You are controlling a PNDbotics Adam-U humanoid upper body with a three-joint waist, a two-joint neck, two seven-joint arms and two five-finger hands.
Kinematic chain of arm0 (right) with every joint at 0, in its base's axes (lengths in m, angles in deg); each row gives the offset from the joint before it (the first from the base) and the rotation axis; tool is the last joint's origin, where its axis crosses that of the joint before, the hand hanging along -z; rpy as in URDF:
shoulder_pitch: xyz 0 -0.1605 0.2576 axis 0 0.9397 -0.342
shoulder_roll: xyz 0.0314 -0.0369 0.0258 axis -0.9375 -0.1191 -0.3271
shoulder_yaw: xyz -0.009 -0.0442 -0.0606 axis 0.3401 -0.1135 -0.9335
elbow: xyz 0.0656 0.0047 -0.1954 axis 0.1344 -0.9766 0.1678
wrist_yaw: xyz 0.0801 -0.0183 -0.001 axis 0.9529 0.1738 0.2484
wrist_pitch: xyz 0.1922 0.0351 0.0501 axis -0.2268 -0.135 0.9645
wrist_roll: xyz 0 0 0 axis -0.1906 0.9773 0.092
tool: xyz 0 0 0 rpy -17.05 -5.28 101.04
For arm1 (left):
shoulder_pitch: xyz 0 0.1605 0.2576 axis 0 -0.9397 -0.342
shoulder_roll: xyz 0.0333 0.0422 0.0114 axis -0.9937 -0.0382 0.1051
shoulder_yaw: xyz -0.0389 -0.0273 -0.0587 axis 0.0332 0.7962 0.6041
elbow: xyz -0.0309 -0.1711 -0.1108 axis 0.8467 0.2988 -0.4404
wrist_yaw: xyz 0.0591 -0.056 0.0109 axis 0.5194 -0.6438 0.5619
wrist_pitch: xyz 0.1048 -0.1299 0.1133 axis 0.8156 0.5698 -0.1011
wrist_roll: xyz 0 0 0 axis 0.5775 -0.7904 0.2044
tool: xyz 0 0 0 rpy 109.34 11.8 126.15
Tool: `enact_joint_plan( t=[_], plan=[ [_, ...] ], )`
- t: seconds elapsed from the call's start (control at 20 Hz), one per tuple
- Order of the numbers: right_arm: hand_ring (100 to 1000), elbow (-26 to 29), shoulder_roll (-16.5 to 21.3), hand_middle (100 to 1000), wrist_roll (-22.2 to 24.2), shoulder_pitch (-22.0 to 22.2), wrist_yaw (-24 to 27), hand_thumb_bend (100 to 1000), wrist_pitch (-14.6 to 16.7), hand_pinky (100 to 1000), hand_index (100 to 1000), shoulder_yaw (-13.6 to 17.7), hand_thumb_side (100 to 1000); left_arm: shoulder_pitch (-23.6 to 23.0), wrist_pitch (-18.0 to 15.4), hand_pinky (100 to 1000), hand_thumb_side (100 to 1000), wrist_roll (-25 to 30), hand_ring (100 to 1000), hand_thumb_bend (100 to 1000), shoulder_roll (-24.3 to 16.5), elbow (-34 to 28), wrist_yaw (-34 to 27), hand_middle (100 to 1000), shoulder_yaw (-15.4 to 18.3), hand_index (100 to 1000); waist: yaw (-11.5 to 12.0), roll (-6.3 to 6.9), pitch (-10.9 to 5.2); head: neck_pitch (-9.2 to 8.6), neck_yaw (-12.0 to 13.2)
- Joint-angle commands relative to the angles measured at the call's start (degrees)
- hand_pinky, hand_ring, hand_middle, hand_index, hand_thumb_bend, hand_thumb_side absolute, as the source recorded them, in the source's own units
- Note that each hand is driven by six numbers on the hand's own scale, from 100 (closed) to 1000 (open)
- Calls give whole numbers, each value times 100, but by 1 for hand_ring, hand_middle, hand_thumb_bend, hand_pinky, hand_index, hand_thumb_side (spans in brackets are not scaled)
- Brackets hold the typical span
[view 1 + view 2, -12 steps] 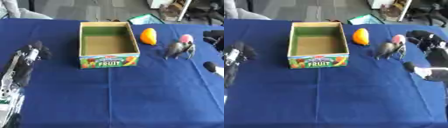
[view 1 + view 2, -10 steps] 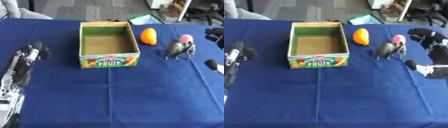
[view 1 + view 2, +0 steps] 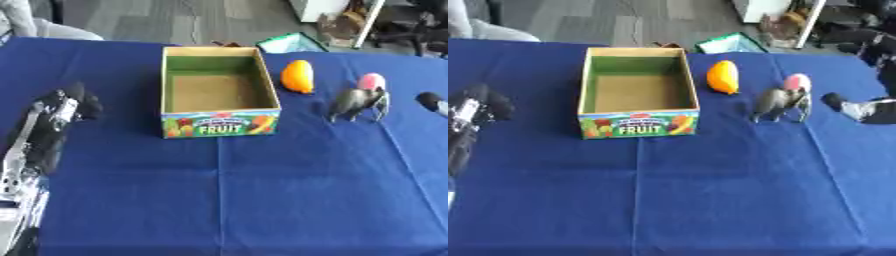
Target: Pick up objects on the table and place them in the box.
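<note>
We take the fruit box (image 3: pixel 220 95) as our landmark: an open cardboard carton with a green inner wall and a bare floor, nothing yet inside it. Three objects lie on the blue tablecloth (image 3: pixel 262 200) to the right of the box. The orange mango-shaped fruit (image 3: pixel 297 76) sits just beside the box's right wall, its long axis running roughly front to back. Further right stands the grey toy elephant (image 3: pixel 357 103), upright on its legs, and behind it, touching or nearly touching, is a pink rounded object (image 3: pixel 372 80) that we cannot identify further. The right hand (image 3: pixel 859 107) enters from the right edge, just beyond the elephant and level with it; we see a dark rounded tip pointing toward the toy, but we cannot tell how its fingers are set. The left hand (image 3: pixel 66 102) hovers over the cloth to the left of the box, well apart from all three objects; it holds nothing, and we cannot tell whether its fingers are curled. We judge the right hand the nearer by far, with the elephant directly in its path toward the box. The elephant and the pink object stand so close together that reaching for one risks knocking the other. The mango stands between them and the box.
</note>
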Motion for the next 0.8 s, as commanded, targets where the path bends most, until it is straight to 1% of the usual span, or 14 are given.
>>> enact_joint_plan(
  t=[0.05,0.1,0.2,0.45,0.8],
  plan=[
    [949,-454,254,830,553,-337,-372,455,1087,919,912,-46,152,39,-8,644,601,18,623,252,-136,-118,-17,565,3,586,3,15,-83,29,10],
    [947,-572,236,832,555,-442,-502,453,1186,916,913,-67,154,38,-8,644,601,20,623,252,-134,-118,-18,565,0,586,6,17,-84,29,8],
    [947,-740,174,833,560,-626,-781,452,1258,915,914,-102,157,39,-6,644,602,25,623,252,-129,-115,-19,565,-5,586,10,20,-85,29,-3],
    [944,-1199,-83,835,490,-972,-1542,447,1280,911,915,-95,163,48,-4,644,602,43,623,252,-120,-111,-22,564,-22,586,29,29,-82,29,-43],
    [942,-1660,-410,838,127,-1262,-2628,444,1281,906,918,-55,169,75,-4,643,603,61,623,251,-105,-116,-37,564,-41,587,77,56,-69,29,-68]
  ],
)
